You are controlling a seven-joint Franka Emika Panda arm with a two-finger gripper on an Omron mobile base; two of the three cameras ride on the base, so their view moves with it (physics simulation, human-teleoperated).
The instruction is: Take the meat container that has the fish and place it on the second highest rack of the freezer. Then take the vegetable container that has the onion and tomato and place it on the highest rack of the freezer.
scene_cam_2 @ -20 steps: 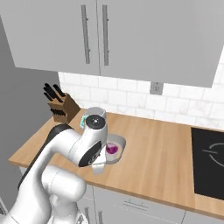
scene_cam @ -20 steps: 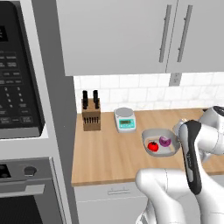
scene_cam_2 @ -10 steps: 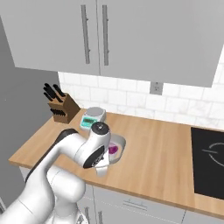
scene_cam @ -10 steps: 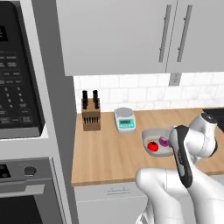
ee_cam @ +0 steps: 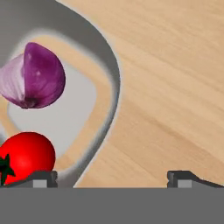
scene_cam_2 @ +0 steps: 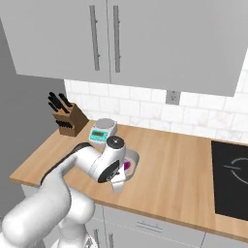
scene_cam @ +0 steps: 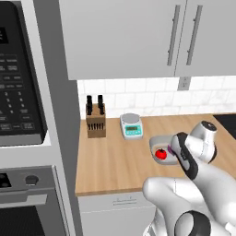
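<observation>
The gripper (ee_cam: 112, 177) has come lower — jaws wide apart, grasping nothing — over the container (ee_cam: 107, 65) rim beside the tomato (ee_cam: 25, 155) and onion (ee_cam: 37, 76).

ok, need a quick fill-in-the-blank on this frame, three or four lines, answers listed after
1. In the grey container, next to the onion, lies a red ____.
2. The container sits on the wooden ____.
3. The gripper hangs over the container's rim with its jaws ____.
4. Between the knife block and the container stands a small kitchen ____.

Missing words: tomato; counter; open; scale
</observation>
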